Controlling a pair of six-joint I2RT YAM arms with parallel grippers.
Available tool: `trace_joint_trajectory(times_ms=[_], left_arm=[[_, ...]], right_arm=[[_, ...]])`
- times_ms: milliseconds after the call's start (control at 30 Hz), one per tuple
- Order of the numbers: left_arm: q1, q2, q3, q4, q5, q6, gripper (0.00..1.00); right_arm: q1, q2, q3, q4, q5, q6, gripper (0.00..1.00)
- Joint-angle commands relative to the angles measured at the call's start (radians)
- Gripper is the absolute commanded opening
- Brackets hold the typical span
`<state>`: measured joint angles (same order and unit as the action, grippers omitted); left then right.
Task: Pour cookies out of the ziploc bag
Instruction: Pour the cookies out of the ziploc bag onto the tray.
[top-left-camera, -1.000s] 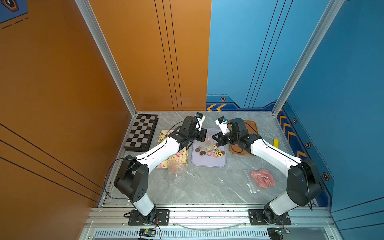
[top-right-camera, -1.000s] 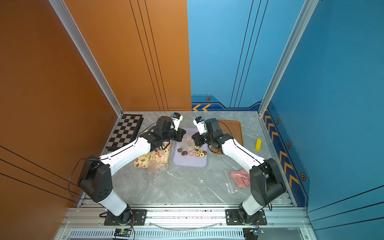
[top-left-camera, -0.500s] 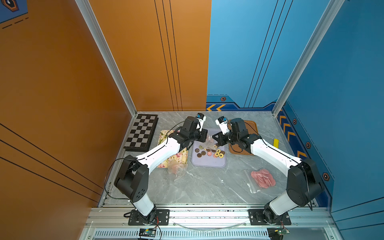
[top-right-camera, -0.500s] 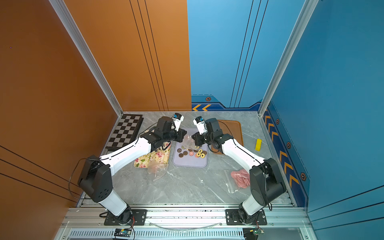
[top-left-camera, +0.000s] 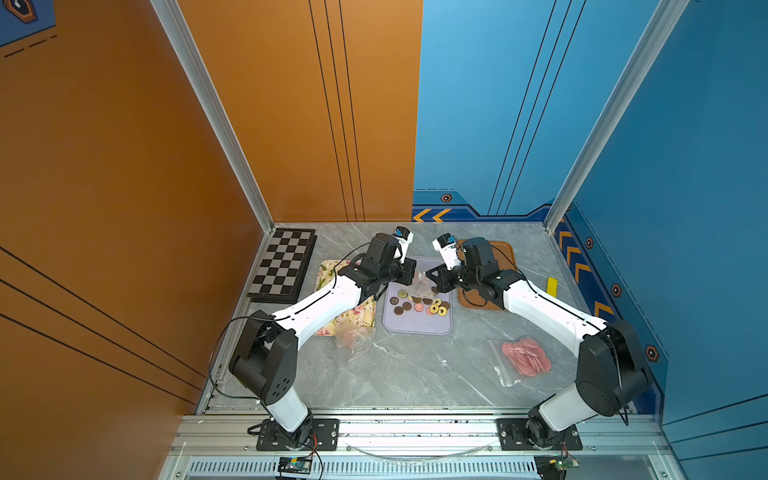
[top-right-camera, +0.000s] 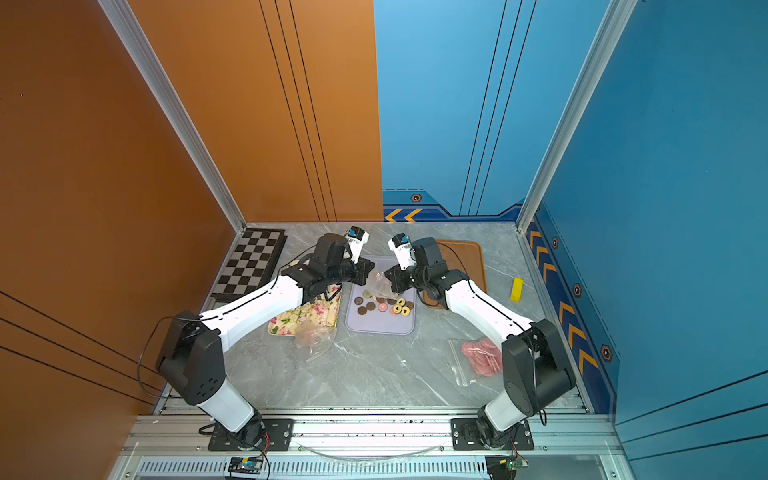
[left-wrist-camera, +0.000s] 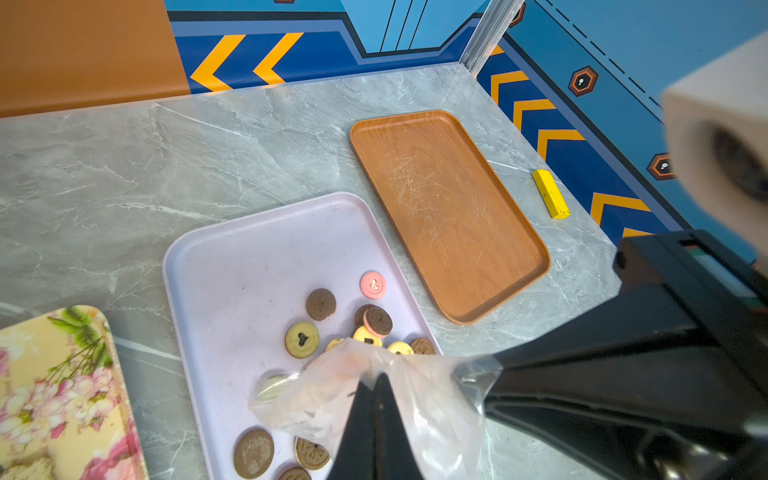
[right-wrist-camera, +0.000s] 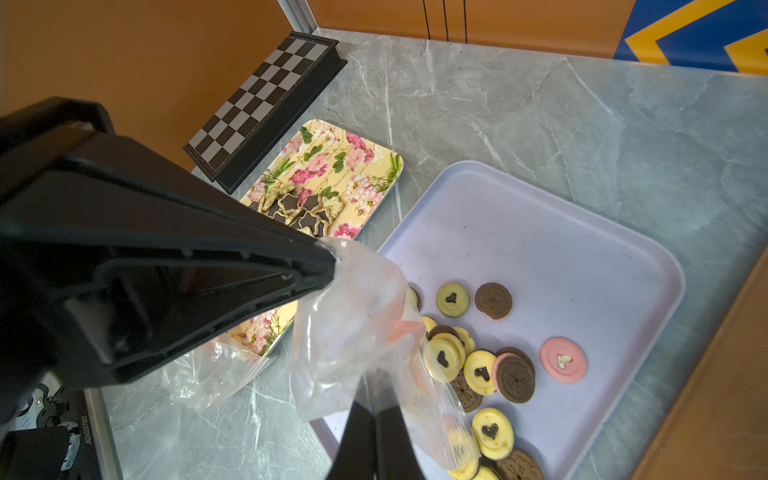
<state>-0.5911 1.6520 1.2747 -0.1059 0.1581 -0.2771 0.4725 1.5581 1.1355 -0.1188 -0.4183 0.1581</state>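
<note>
**Pouring step: ziploc bag (right-wrist-camera: 353, 332) held over the lilac tray (right-wrist-camera: 540, 249) by both arms.**

The left gripper (left-wrist-camera: 375, 384) and the right gripper (right-wrist-camera: 376, 409) each have their jaws pinched tight on the clear film of the bag. They hold it between them just above the tray, which rests on the bench (right-wrist-camera: 498, 104). The round cookies (right-wrist-camera: 482, 370), brown, yellow and pink, lie loose on the tray below and beside the bag. Whether any are left inside cannot be determined through the crumpled film. The pour appears nearly complete. The next move probably calls for raising and shaking the bag with its mouth kept over the tray, confirming that it is empty, then carrying it clear. A bag of pink discs (top-left-camera: 525, 357) lies well apart on the bench, apparently not yet emptied.
</note>
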Motion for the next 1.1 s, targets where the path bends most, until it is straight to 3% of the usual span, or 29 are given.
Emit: trace_joint_trajectory(times_ms=[0, 100, 167, 567, 833, 1067], left_arm=[[-0.007, -0.018, 0.014, -0.011, 0.006, 0.006, 0.0], [-0.007, -0.023, 0.008, -0.011, 0.003, 0.012, 0.0], [-0.007, -0.029, 0.003, -0.005, 0.007, 0.013, 0.0], [-0.017, -0.053, 0.005, -0.013, 0.036, -0.004, 0.0], [-0.07, -0.147, -0.057, -0.023, -0.08, 0.01, 0.0], [-0.187, -0.307, -0.149, -0.156, -0.363, 0.071, 0.0]], right_arm=[[-0.008, -0.025, -0.015, 0.023, 0.013, 0.02, 0.0], [-0.009, -0.027, -0.021, 0.028, 0.024, 0.021, 0.01], [-0.012, -0.028, -0.023, 0.027, 0.029, 0.024, 0.23], [-0.025, -0.215, -0.184, 0.056, 0.071, 0.101, 0.97], [-0.035, -0.416, -0.32, -0.022, 0.084, 0.186, 1.0], [-0.028, -0.668, -0.469, -0.14, 0.124, 0.264, 1.0]])
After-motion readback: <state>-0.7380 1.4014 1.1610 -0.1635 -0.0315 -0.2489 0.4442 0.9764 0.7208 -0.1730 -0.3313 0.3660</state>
